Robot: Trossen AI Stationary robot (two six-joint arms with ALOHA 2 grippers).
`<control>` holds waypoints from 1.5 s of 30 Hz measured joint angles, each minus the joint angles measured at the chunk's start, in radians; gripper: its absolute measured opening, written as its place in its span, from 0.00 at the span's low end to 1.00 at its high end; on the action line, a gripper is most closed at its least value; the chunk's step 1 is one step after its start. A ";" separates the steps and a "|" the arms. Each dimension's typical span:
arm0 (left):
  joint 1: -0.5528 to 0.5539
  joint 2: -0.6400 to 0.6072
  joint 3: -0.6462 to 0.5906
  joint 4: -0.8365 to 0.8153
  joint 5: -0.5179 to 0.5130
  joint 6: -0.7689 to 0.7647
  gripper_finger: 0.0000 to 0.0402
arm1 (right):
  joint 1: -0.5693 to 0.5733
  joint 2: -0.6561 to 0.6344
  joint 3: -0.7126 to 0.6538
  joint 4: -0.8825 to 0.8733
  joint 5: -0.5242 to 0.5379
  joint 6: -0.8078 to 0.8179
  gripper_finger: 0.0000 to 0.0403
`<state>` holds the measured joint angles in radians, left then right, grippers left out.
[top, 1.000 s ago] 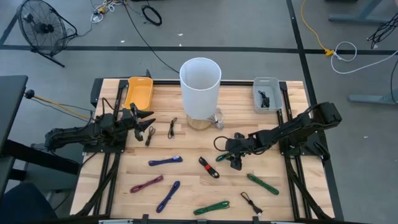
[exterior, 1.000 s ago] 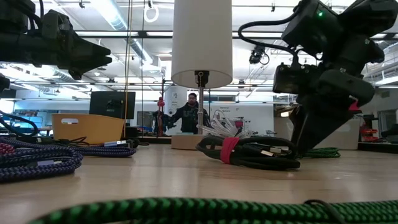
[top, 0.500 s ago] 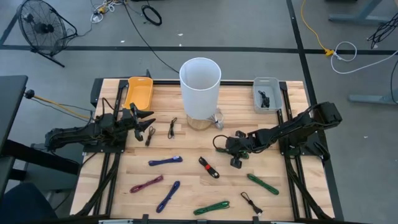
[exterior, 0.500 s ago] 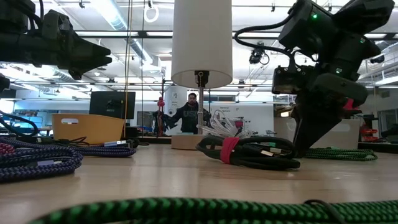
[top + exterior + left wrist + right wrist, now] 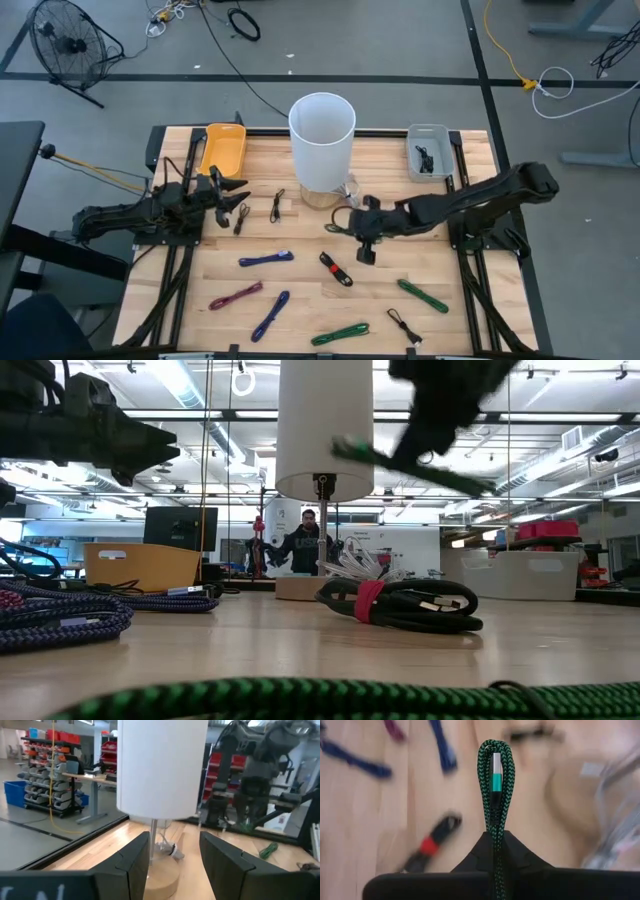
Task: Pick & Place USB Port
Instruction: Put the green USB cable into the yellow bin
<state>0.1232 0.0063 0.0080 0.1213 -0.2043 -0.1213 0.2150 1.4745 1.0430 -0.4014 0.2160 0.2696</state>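
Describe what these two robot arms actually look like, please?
Both arms are dark, nearly black, jointed limbs with black cables looped alongside. The left gripper ends in two angular, wedge-shaped black fingers. The right gripper looks the same: matte black, no markings visible.

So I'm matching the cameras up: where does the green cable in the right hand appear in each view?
High view: green cable, mostly hidden at the right hand, beside the white cylinder.
Low view: blurred, aloft, right of the cylinder.
Left wrist view: blurred, right of the cylinder, at the right gripper's fingertips.
Right wrist view: centre, looped upright.
Shared landmark: the white cylinder.
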 joint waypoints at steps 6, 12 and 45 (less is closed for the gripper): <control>-0.001 0.000 0.000 0.094 0.103 -0.054 0.44 | -0.001 -0.040 0.091 0.092 0.092 -0.087 0.01; -0.027 0.001 0.000 0.198 0.129 -0.074 0.44 | -0.002 -0.070 0.109 0.305 0.113 -0.209 0.01; -0.213 1.117 0.844 0.337 0.079 0.242 0.44 | -0.005 -0.087 0.110 0.606 0.116 -0.447 0.01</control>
<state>-0.0898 1.1235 0.8521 0.4586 -0.1256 0.1203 0.2100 1.3880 1.1534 0.2045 0.3325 -0.1773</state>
